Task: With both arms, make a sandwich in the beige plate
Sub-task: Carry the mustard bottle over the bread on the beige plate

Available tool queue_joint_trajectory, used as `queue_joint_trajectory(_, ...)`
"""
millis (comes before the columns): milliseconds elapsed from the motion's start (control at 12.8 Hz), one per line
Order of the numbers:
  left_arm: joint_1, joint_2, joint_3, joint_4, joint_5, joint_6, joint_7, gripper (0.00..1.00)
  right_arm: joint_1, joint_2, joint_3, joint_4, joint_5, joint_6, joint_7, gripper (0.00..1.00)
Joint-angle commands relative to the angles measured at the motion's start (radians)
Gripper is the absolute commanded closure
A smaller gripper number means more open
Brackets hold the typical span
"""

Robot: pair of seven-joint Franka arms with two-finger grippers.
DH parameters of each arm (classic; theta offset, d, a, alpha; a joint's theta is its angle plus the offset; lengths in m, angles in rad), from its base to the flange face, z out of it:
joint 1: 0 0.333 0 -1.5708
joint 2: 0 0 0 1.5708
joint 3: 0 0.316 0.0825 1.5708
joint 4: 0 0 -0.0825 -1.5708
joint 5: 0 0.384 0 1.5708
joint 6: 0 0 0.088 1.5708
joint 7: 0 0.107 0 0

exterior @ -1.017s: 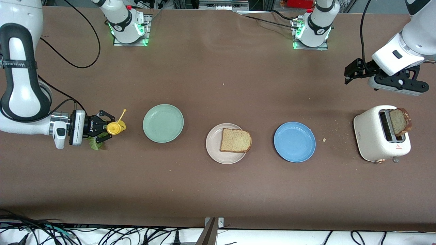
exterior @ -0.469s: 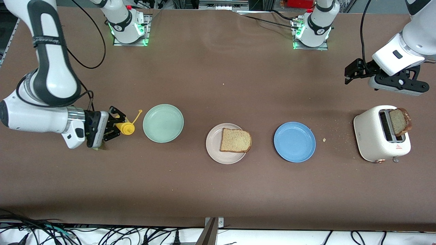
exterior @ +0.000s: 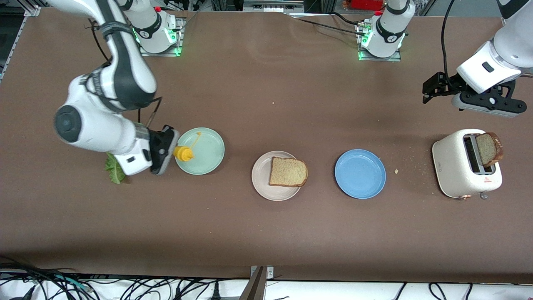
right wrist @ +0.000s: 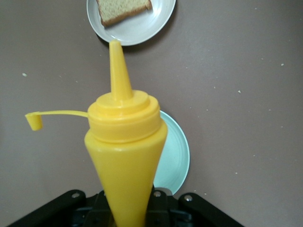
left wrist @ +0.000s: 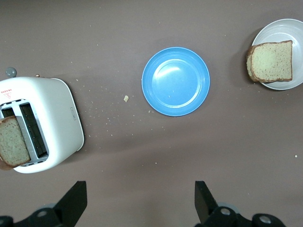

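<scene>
Over the mint-green plate (exterior: 200,151), at its nine o'clock edge, the right gripper (exterior: 166,151) is clamped on a yellow squeeze bottle (exterior: 183,153), cap tether dangling. A second ago it held the bottle well out toward the right arm's end of the table, above the lettuce leaf (exterior: 113,167); the arm has since swung across and the leaf now lies only partly uncovered on the table. In the right wrist view the bottle's nozzle (right wrist: 118,71) points toward the beige plate (right wrist: 142,29). That plate (exterior: 266,183) sits mid-table with one bread slice (exterior: 288,171) overhanging its three o'clock rim; the blue plate (exterior: 360,173) lies beside it. The left gripper (exterior: 433,86) waits unmoved above the table near the toaster (exterior: 458,166), fingers spread wide and empty. A second bread slice (exterior: 488,148) stands in the toaster's slot.
</scene>
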Motion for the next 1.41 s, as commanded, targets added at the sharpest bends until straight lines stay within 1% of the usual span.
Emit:
queue_joint_trajectory(0, -0.001, -0.016, -0.002, -0.009, 0.029, -0.005, -0.009, 0.0, 0.047, 0.007, 0.044, 0.019, -0.16, 0.025, 0.084, 0.98)
queue_joint_trajectory(235, -0.001, -0.016, -0.002, -0.009, 0.029, -0.005, -0.009, 0.0, 0.103, 0.017, 0.102, 0.019, -0.362, 0.025, 0.203, 0.98)
queue_joint_trajectory(391, -0.001, -0.016, -0.002, -0.009, 0.029, -0.005, -0.009, 0.0, 0.165, 0.042, 0.107, 0.02, -0.47, 0.022, 0.286, 0.98)
queue_joint_trajectory(548, -0.001, -0.016, -0.003, -0.009, 0.029, -0.004, -0.009, 0.0, 0.216, 0.074, 0.107, 0.036, -0.542, 0.016, 0.353, 0.98)
queue_joint_trajectory(782, -0.001, -0.016, -0.002, -0.009, 0.027, -0.005, -0.009, 0.0, 0.296, 0.149, 0.099, 0.074, -0.648, 0.008, 0.419, 0.97)
queue_joint_trajectory(1095, -0.001, -0.017, -0.002, -0.009, 0.027, -0.004, -0.009, 0.0, 0.359, 0.252, 0.081, 0.132, -0.774, -0.009, 0.44, 0.97)
queue_joint_trajectory(1174, -0.001, -0.016, -0.002, -0.009, 0.027, -0.005, -0.009, 0.0, 0.367, 0.272, 0.076, 0.143, -0.8, -0.009, 0.441, 0.97)
queue_joint_trajectory(1330, -0.001, -0.016, -0.002, -0.009, 0.027, -0.004, -0.009, 0.0, 0.38, 0.295, 0.057, 0.163, -0.814, -0.009, 0.447, 0.97)
